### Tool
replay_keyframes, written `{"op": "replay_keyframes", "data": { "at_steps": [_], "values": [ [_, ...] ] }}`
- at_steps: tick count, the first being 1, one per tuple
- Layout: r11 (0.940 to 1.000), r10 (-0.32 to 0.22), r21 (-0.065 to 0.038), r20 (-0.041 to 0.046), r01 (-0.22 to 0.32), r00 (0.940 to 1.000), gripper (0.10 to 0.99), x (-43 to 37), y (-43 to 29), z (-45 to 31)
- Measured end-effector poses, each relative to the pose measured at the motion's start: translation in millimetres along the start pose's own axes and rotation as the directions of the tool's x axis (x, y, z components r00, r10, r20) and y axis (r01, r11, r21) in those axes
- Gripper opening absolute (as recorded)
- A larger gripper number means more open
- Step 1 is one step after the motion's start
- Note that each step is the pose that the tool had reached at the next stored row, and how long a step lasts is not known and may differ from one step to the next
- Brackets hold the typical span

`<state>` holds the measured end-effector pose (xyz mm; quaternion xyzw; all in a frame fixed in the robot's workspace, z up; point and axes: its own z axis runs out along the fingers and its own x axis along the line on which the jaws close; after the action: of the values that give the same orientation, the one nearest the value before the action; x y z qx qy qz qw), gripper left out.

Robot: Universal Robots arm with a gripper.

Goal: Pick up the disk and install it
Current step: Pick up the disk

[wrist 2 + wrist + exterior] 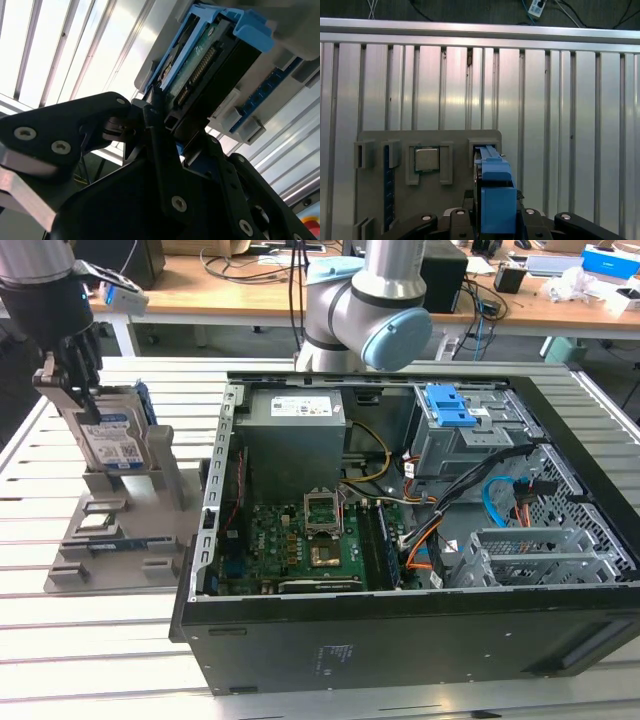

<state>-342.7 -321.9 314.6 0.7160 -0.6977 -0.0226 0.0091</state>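
- Exterior view: the disk [113, 445] stands upright on edge in a grey stand [112, 532] on the slatted metal table [90, 650], at the exterior view's left; the open computer case [400, 640] lies just beside the stand on the right
- the gripper [78, 398] comes down onto the disk's upper edge; the disk's foot sits in the stand's slot
- second wrist view: the gripper [175, 125] is drawn in narrow on the disk [200, 70], one of its fingers [156, 140] on either face; the blue carrier rail frames the connector edge
- first wrist view: the disk [495, 195] rises between the finger links; a square chip [426, 159] lies in a recess of the stand [460, 200] beside it
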Motion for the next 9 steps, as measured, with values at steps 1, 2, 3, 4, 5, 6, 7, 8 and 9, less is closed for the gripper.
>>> {"op": "replay_keyframes", "data": {
  "at_steps": [1, 2, 3, 4, 5, 6, 7, 8, 9],
  "values": [
    [1.0, 0.0, 0.0, 0.0, 0.0, 1.0, 0.365, -0.1, 0.1, -1.8],
    [1.0, 0.0, 0.0, 0.0, 0.0, 1.0, 0.365, -0.1, 0.1, -3.3],
    [1.0, 0.0, 0.0, 0.0, 0.0, 1.0, 0.365, -0.2, 0.3, -6.5],
    [1.0, 0.0, 0.0, 0.0, 0.0, 1.0, 0.365, -0.3, 0.4, -9.7],
    [1.0, 0.0, 0.0, 0.0, 0.0, 1.0, 0.365, -0.5, 0.5, -12.8],
    [1.0, 0.0, 0.0, -0.0001, 0.0, 1.0, 0.365, -0.6, 0.7, -16.5],
    [1.0, 0.0, 0.0, 0.0, 0.0, 1.0, 0.365, -0.8, 0.9, -20.6],
    [1.0, 0.0, 0.0, 0.0, 0.0, 1.0, 0.365, -0.9, 1.1, -25.4],
    [1.0, 0.0, 0.0, 0.0, 0.0, 1.0, 0.365, -1.1, 1.2, -28.1]
  ]
}}
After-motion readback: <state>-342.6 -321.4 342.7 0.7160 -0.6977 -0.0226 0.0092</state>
